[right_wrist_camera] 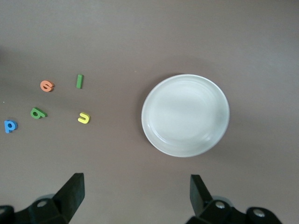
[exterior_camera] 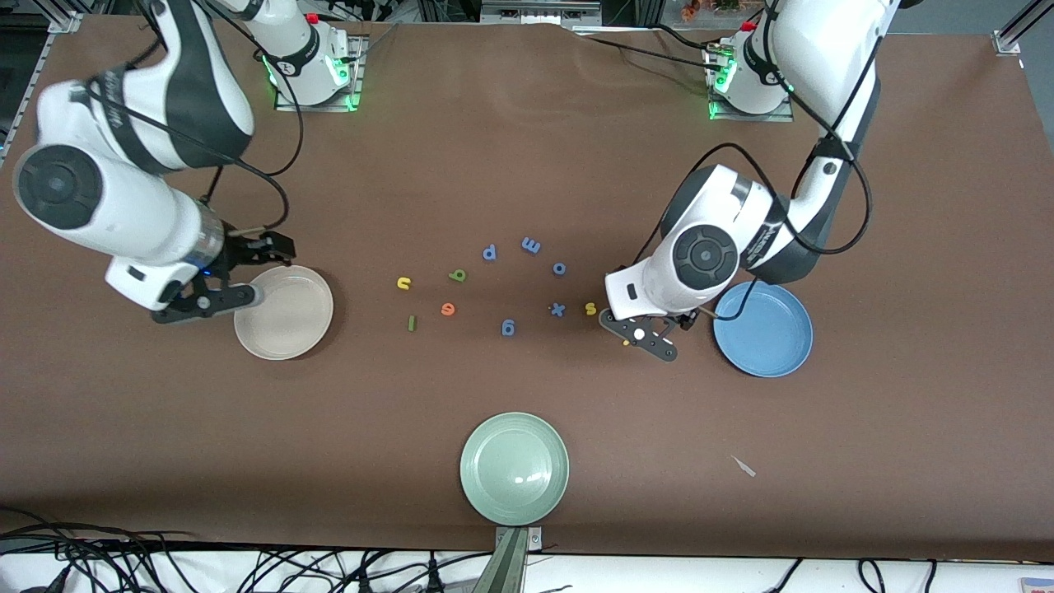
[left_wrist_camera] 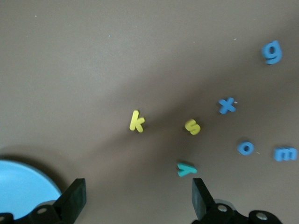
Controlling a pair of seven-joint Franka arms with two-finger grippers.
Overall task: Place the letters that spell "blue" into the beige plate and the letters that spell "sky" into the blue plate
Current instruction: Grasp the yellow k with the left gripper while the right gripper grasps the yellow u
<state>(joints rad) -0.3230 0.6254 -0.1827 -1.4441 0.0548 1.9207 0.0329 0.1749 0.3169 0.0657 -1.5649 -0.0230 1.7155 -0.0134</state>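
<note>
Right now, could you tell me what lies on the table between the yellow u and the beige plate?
Nothing: bare brown table between the yellow u and the beige plate, clearest in the right wrist view. The dark green l lies off that line.

The worktop (exterior_camera: 527, 148) is brown; the beige plate (exterior_camera: 284, 312) is cream, the blue plate (exterior_camera: 763, 329) mid-blue, a third plate (exterior_camera: 515, 468) pale green.

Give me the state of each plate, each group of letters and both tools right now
Round cream-beige plate: empty.
Round mid-blue plate: empty.
Round pale green plate: empty.
Letters b, l, u, e: loose on table.
Letters s, k, y: loose on table.
Left tool: open, empty, over k and y.
Right tool: open, empty, beside beige plate.
</note>
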